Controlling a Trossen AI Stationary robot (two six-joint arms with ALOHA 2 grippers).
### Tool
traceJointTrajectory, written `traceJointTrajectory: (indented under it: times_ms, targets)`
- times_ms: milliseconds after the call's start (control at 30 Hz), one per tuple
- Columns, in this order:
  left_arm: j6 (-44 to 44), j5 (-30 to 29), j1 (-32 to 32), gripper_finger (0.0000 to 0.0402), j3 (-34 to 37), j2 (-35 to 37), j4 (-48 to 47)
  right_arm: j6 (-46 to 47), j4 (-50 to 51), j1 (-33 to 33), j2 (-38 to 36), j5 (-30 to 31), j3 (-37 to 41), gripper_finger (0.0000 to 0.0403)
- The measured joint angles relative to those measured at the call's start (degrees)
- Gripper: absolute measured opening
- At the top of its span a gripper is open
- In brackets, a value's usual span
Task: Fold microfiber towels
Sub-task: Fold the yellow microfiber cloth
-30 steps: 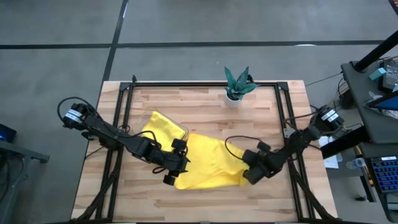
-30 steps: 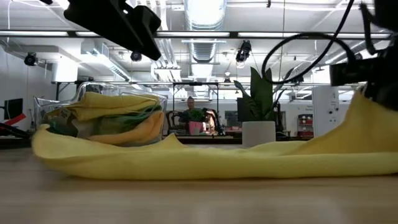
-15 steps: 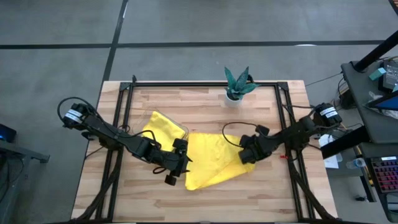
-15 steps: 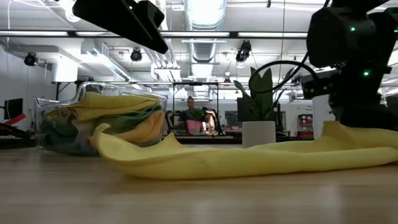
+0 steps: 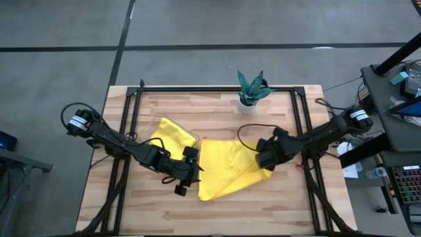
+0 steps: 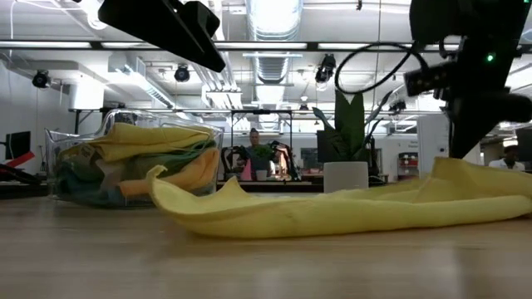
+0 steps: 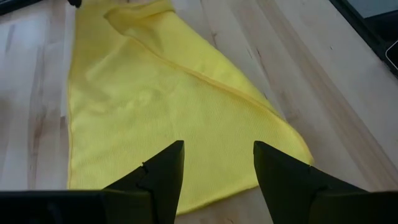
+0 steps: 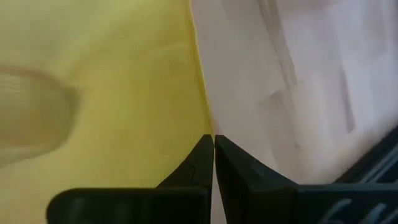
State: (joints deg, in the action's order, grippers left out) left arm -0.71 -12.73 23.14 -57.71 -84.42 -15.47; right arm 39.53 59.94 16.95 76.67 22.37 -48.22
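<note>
A yellow towel (image 5: 227, 170) lies spread on the wooden table, narrowing toward its near left end (image 6: 166, 178). My right gripper (image 5: 264, 161) is shut on its right corner, which stands raised (image 6: 465, 170). My left gripper (image 5: 192, 174) hovers open over the towel's left part (image 7: 155, 99), with nothing between its fingers. More towels, a yellow one (image 5: 172, 135) on top, fill a clear tray (image 6: 66, 149) at the left. My right gripper pinches the towel's hemmed edge at its right corner (image 8: 198, 118) between its two shut fingers. The fingers slant steeply down from above. The corner is lifted off the table, while the rest of the towel trails to the left and lies on the wood.
A small teal-leaved plant in a white pot (image 5: 251, 89) stands at the far edge, right of centre. Black frame rails (image 5: 299, 125) run along the table's sides. Bare wood lies along the near edge (image 5: 217, 214). Beyond the table, a person sits far off in the room (image 6: 253, 154).
My right gripper, still shut, has gone toward the far edge and up with the towel's right corner. The towel's near right part has been dragged after it. Its left end has slid toward the right, away from the tray.
</note>
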Motion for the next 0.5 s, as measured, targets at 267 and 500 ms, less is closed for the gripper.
traceJointTrajectory:
  times_ms: [267, 500]
  targets:
    - [-0.11, 0.00, 0.00, 0.0178, 0.00, 0.00, -0.05, 0.52, -0.48, 0.00, -8.25, -0.92, -0.13, 0.0053]
    - [0.30, 1.39, 0.29, 0.0178, 0.02, 0.00, -0.11, -1.35, -10.80, 1.85, -13.84, -1.42, 0.12, 0.0137]
